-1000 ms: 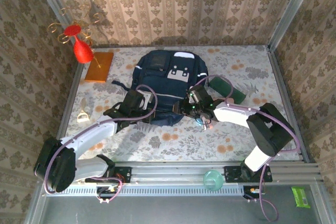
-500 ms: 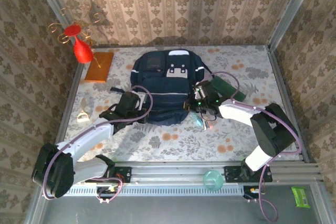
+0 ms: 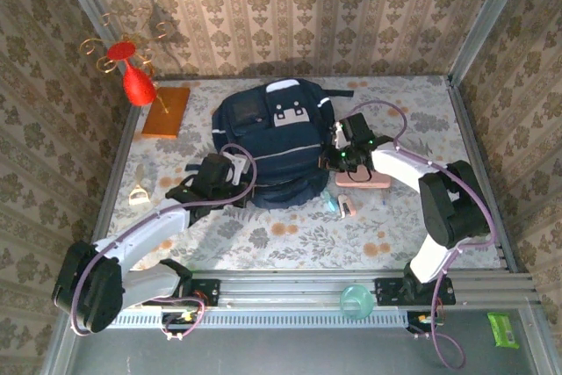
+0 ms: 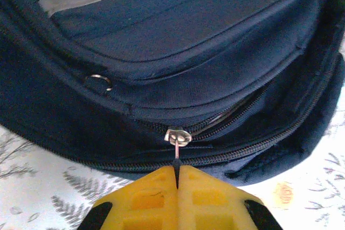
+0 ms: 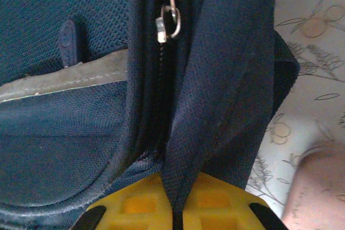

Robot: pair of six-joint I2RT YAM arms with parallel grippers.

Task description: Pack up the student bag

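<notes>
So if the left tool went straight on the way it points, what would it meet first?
The left tool, shut on the zipper pull, points straight into the student bag. It would meet the zipper slider first, just ahead of its tips, then the navy fabric behind it.

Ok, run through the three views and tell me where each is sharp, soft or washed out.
Top external: even light, sharp throughout, the red vase throwing a soft shadow on the wallpaper. Left wrist: zipper pull crisp, yellow fingers slightly soft, tablecloth washed out at right. Right wrist: backpack weave sharp, pink object at lower right blurred.
</notes>
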